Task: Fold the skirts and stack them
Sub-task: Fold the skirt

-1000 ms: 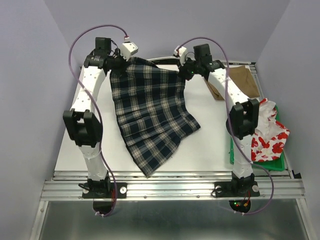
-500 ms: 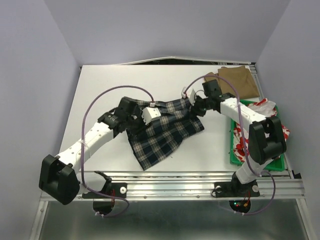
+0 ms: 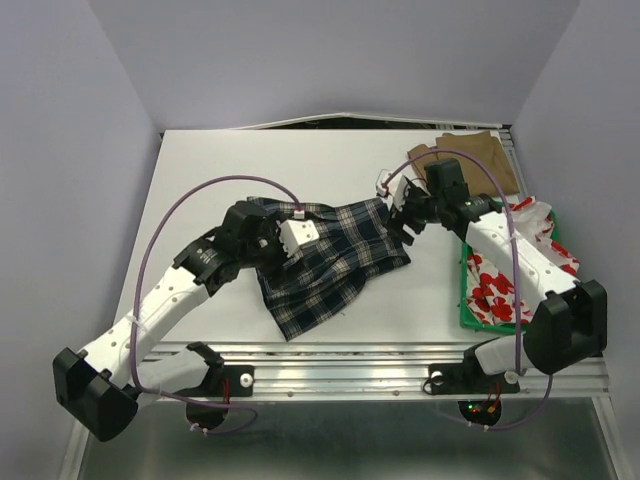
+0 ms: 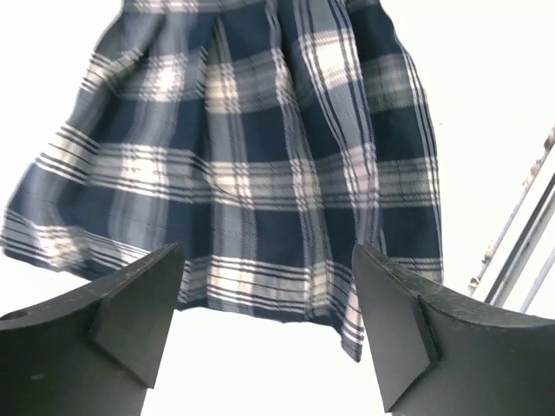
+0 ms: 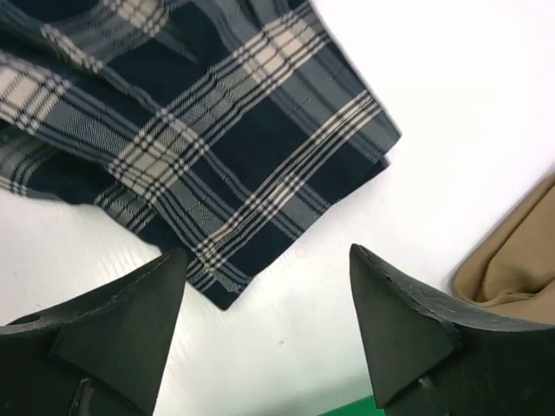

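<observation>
Our left gripper (image 3: 278, 243) has its fingers spread wide with nothing between them, and the right gripper (image 3: 405, 222) is likewise wide and holds nothing. The plaid skirt (image 3: 335, 255) lies crumpled on the white desk (image 3: 200, 170) between the two grippers. One end is under the left gripper and the other reaches just short of the right one. From the left wrist we see the cloth fanning out ahead of the fingers, with its near edge crossing the gap between them and bare desk on the near side. We cannot quite tell whether those fingers touch the fabric or hang just above it. From the right wrist, a corner of the plaid cloth sits ahead of the fingers and toward one side. The tan skirt (image 3: 475, 155) lies apart from that corner, beyond the other finger. The flower-print skirt (image 3: 510, 285) is heaped in the green tray (image 3: 464, 300), behind the right gripper and beneath its arm, well apart from the plaid one.
</observation>
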{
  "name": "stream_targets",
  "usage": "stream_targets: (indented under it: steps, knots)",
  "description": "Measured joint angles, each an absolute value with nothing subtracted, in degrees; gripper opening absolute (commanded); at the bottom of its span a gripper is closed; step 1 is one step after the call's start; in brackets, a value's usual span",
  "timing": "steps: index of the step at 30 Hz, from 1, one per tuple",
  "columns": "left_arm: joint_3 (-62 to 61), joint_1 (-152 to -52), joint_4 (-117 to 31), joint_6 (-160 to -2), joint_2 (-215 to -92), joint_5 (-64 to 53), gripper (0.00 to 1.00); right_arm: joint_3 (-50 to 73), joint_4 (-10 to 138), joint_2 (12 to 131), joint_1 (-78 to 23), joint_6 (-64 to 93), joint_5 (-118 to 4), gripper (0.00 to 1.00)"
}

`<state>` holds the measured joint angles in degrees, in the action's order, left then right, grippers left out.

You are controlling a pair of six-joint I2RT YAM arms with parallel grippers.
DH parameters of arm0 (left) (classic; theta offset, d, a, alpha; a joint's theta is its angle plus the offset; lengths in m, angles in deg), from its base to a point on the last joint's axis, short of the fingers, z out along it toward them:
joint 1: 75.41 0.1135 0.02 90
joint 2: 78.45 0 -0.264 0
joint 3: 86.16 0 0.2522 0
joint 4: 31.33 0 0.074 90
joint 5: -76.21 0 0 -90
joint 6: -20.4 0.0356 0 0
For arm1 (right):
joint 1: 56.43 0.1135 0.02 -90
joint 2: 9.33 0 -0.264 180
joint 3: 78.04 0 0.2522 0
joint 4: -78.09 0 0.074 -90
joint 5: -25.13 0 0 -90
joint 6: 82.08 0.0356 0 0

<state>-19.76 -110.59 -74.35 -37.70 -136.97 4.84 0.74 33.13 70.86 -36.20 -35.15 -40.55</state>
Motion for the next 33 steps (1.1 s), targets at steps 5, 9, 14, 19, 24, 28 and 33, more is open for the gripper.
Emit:
stream_targets:
  steps: [5, 9, 14, 19, 24, 28, 33]
  knots:
    - [-14.9, -110.6, -75.2, -37.5, -142.3, 4.8, 0.63, 6.0, 31.8, 73.3, -36.2, -30.5, -39.1, 0.59]
    - [-13.7, -111.3, -75.7, -36.5, -152.9, 5.8, 0.49, 11.9, 29.8, 83.7, -36.2, -26.5, -38.2, 0.52]
    - [-17.3, -116.6, -76.2, -34.4, -160.8, 5.3, 0.40, 14.1, 28.2, 94.5, -36.2, -22.0, -37.5, 0.51]
    - [-19.3, -121.1, -77.0, -33.3, -167.4, 4.7, 0.34, 14.1, 25.5, 97.9, -36.2, -20.4, -37.5, 0.47]
    - [-19.8, -121.0, -76.0, -34.7, -170.0, 3.3, 0.49, 14.1, 23.3, 97.9, -36.2, -20.5, -38.0, 0.47]
    - [-20.1, -121.1, -75.3, -36.1, -169.3, 1.7, 0.48, 14.2, 21.8, 97.9, -36.2, -20.5, -38.3, 0.44]
    - [-20.2, -120.1, -74.3, -36.4, -168.9, -2.6, 0.36, 17.0, 17.8, 99.6, -36.2, -21.0, -39.6, 0.41]
